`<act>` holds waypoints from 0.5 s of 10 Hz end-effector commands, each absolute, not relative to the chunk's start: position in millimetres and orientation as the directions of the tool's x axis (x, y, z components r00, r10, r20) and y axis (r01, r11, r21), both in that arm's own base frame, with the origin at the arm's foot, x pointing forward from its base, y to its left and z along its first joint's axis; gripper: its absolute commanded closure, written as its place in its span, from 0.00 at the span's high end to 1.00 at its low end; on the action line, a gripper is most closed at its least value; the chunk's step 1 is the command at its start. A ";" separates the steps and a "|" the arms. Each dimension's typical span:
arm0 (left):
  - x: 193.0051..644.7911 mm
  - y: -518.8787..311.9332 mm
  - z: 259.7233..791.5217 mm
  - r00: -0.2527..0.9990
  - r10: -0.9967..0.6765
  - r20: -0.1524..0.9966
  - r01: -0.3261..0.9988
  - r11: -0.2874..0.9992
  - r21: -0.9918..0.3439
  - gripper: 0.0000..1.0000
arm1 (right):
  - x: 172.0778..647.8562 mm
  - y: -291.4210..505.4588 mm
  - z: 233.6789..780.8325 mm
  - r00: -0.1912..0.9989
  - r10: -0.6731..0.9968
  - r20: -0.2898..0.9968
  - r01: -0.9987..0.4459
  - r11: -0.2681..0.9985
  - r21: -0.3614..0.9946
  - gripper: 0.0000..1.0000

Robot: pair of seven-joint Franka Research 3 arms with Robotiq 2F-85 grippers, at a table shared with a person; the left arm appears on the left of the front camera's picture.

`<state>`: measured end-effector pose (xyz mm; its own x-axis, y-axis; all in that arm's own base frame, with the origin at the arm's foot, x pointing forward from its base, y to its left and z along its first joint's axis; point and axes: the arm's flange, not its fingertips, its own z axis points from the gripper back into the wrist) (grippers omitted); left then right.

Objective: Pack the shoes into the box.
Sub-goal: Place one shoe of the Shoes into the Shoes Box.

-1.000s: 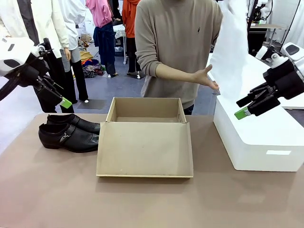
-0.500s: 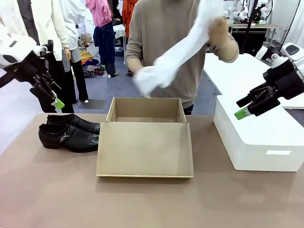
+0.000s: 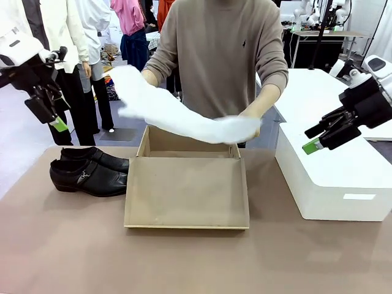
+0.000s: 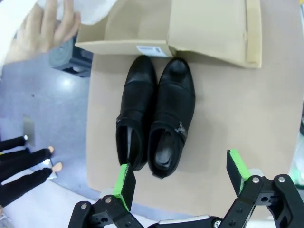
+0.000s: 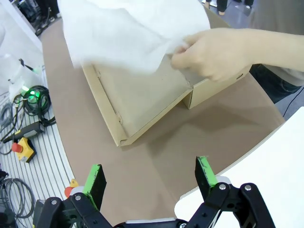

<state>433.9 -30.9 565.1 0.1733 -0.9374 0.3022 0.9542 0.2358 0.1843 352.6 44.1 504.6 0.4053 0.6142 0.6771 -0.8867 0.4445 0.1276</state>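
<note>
Since half a second ago the person has swung the white tissue sheet (image 3: pixel 184 116) down from shoulder height. It's now stretched between both hands across the upper middle of the frame, right over the back of the box (image 3: pixel 187 184). Left gripper (image 3: pixel 52 113) has also drifted up toward the upper left corner, while the right gripper (image 3: pixel 311 139) hasn't budged.

The box sits dead centre, tray at the back and lid flap lying flat toward the camera. Its inside is bare cardboard as far as I can see. The sheet hangs over the rim, and I can't tell if it touches the back right corner.

The shoes (image 3: pixel 89 171) are side by side on the table (image 3: pixel 184 263) at middle left, outside the box. Their toes are right up against its left side.

A white box (image 3: pixel 331 184) fills the right edge, with a strip of bare table between it and the lid. The whole lower part of the frame is open tabletop.

Both grippers are spread wide with nothing between the green pads. The left one hangs above the shoes' heel end, and the right is up over the white box.
</note>
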 end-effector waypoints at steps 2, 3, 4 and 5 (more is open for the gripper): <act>455.9 -25.2 571.3 0.069 -0.982 0.178 0.983 0.098 0.158 1.00 | 356.9 42.9 504.5 0.377 0.609 0.698 -0.899 0.422 0.117 1.00; 459.1 -23.5 568.5 0.030 -0.989 0.145 0.989 0.050 0.137 1.00 | 356.9 42.9 504.5 0.377 0.609 0.698 -0.899 0.422 0.117 1.00; 462.0 -22.3 565.1 0.015 -0.992 0.127 0.991 0.032 0.134 1.00 | 356.9 42.9 504.5 0.377 0.609 0.698 -0.899 0.422 0.117 1.00; 463.4 -21.5 562.5 -0.003 -0.993 0.119 0.991 0.013 0.134 1.00 | 356.9 42.9 504.5 0.377 0.609 0.698 -0.899 0.422 0.117 1.00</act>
